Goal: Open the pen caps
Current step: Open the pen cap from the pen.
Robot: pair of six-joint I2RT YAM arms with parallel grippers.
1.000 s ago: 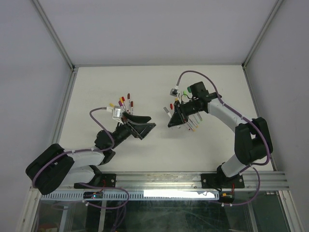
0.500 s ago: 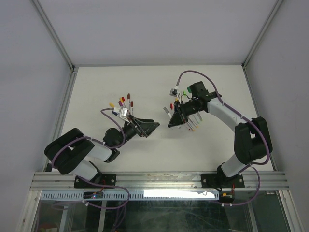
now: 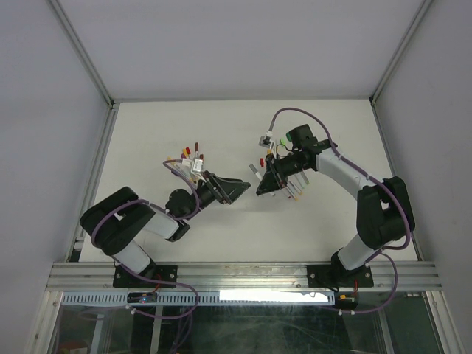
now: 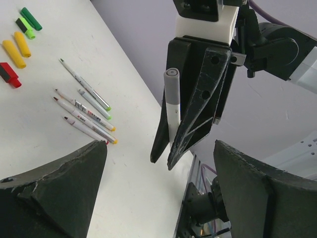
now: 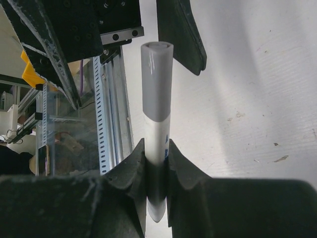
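Note:
My right gripper (image 5: 157,163) is shut on a white pen (image 5: 157,141) whose grey cap (image 5: 157,79) sticks out past the fingers. In the left wrist view that pen (image 4: 171,104) stands upright in the right gripper (image 4: 171,148), straight ahead of my left gripper (image 4: 163,198). The left gripper is open, with nothing between its wide-set fingers (image 4: 59,188). From above, the left gripper (image 3: 240,190) faces the right gripper (image 3: 262,184) across a small gap. Loose pen caps lie on the table: green (image 4: 30,18), yellow (image 4: 14,53) and red (image 4: 9,74).
Several uncapped pens (image 4: 84,109) lie side by side on the white table (image 3: 324,221), under the right arm (image 3: 295,186). More red and yellow caps (image 3: 188,153) lie behind the left wrist. The metal rail (image 3: 243,274) runs along the near table edge.
The left arm has folded and swung its gripper right, closer to the right gripper and the held pen. Its jaws have narrowed a little. The right arm has not moved.

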